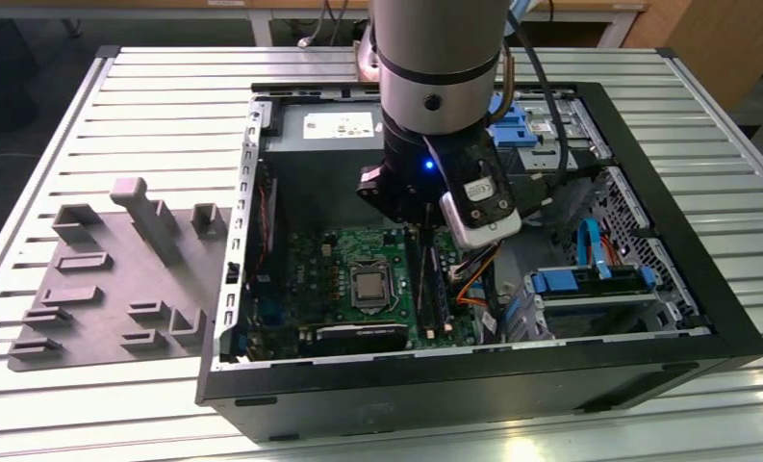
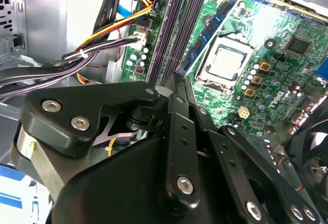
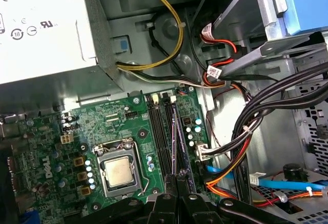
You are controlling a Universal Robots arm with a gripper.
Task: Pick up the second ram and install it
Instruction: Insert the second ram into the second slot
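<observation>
My gripper point(image 1: 414, 223) is inside the open computer case point(image 1: 484, 385), low over the green motherboard point(image 1: 317, 265). It is shut on the second ram point(image 2: 215, 32), a blue-green stick with black chips. In the second wrist view my gripper point(image 2: 179, 80) pinches the near part of the stick. The second ram point(image 3: 177, 139) stands on edge in line with the long black slots point(image 3: 160, 131), beside the processor socket point(image 3: 119, 171). Whether it is seated in a slot I cannot tell. In the exterior view the second ram point(image 1: 430, 284) runs away from the arm toward the case's near wall.
A grey power supply point(image 1: 323, 125) sits just behind the arm. Bundled black, orange and yellow cables point(image 3: 256, 131) crowd the side of the slots away from the socket. Blue drive bays point(image 1: 587, 284) lie at the exterior view's right, and a grey fixture plate point(image 1: 112, 289) rests on the table at its left.
</observation>
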